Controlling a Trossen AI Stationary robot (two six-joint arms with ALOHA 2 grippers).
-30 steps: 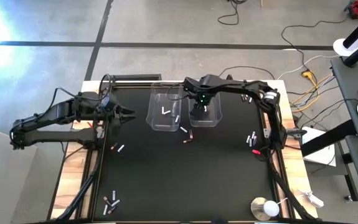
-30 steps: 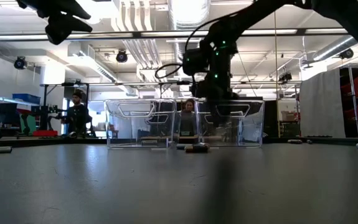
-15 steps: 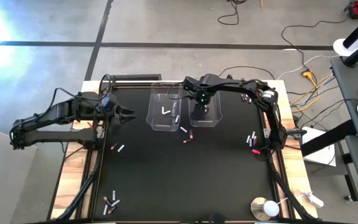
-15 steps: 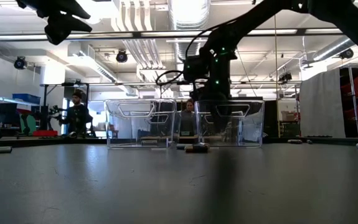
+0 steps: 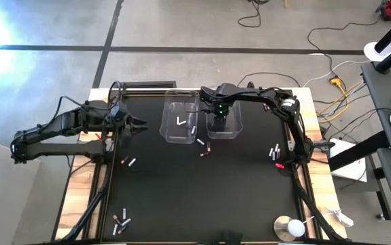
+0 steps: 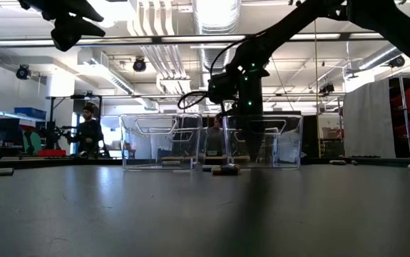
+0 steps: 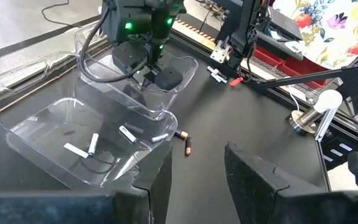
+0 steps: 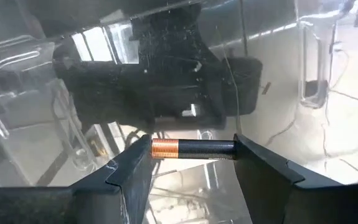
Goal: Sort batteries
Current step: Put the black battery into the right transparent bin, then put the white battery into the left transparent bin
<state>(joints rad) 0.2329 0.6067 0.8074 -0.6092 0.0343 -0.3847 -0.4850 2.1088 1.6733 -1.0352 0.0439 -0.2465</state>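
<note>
The right gripper [image 5: 222,120] is positioned over the right clear bin [image 5: 236,129] at the far middle of the table [image 5: 249,197]; against the frames from a second ago, its head is in about the same place and, in the low view, the fingers reach down inside the bin walls, as they did earlier. Its jaws are clamped on a dark battery with a copper end [image 8: 193,149], held crosswise between the two fingertips as the right wrist view shows. The left gripper [image 5: 143,125] hangs raised above the left edge of the table, beside the left clear bin [image 5: 170,136], with its jaws parted and nothing between them; its position matches the earlier frames. The left clear bin holds several silvery-white batteries [image 7: 94,144]. Three loose batteries [image 5: 205,148] lie on the table just in front of the bins, two more lie toward the left side, a small group [image 5: 121,223] sits at the near left corner, and another group [image 5: 275,152] lies near the right edge; none of these has moved. A white-topped disc [image 5: 290,226] stands at the near right corner. A person [image 6: 87,132] is visible in the room behind the table
</note>
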